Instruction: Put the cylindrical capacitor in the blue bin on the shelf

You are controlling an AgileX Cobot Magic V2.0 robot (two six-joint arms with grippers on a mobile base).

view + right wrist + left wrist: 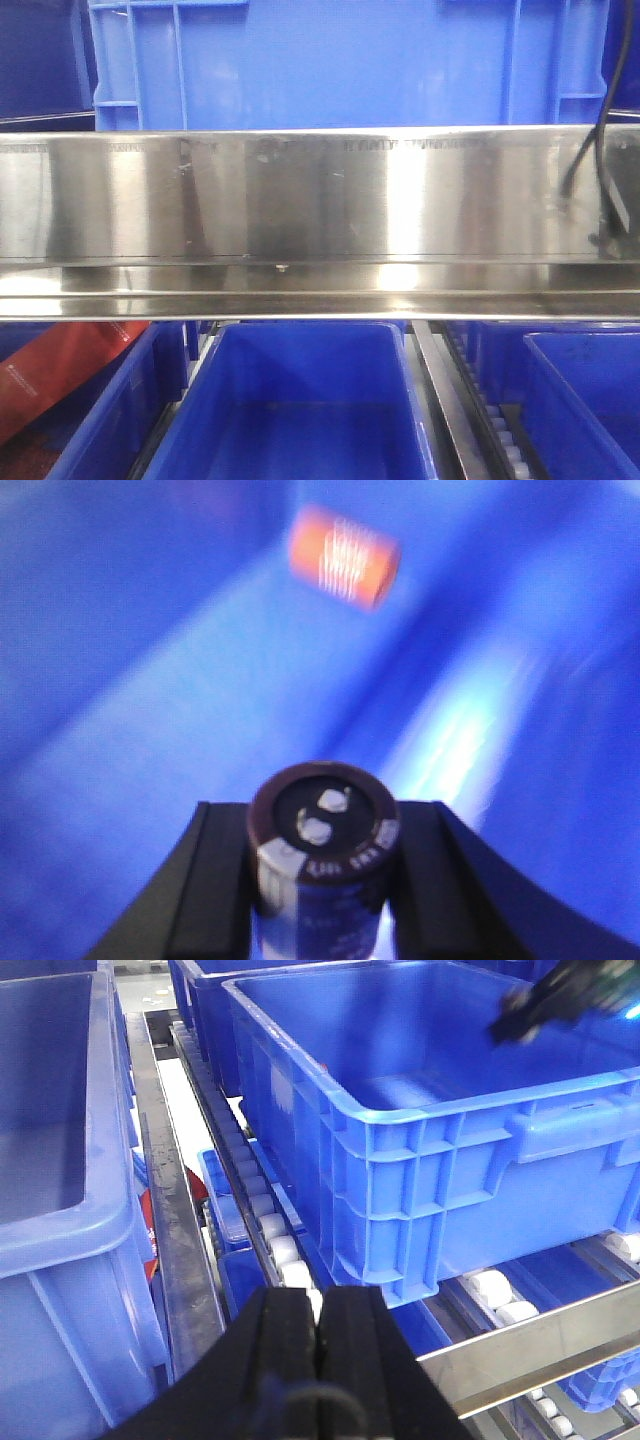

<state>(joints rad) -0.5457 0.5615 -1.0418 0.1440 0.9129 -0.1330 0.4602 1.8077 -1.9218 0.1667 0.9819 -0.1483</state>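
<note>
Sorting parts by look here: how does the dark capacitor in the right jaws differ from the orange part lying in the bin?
The capacitor is dark with a silvery stripe; the orange part has white lettering. The capacitor is clamped in the right gripper, end toward the camera; the orange part lies loose, tilted, on the blue bin floor. Both are stubby cylinders.

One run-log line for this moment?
right gripper: holding capacitor over blue bin | left gripper: shut, empty | capacitor: unreleased
</note>
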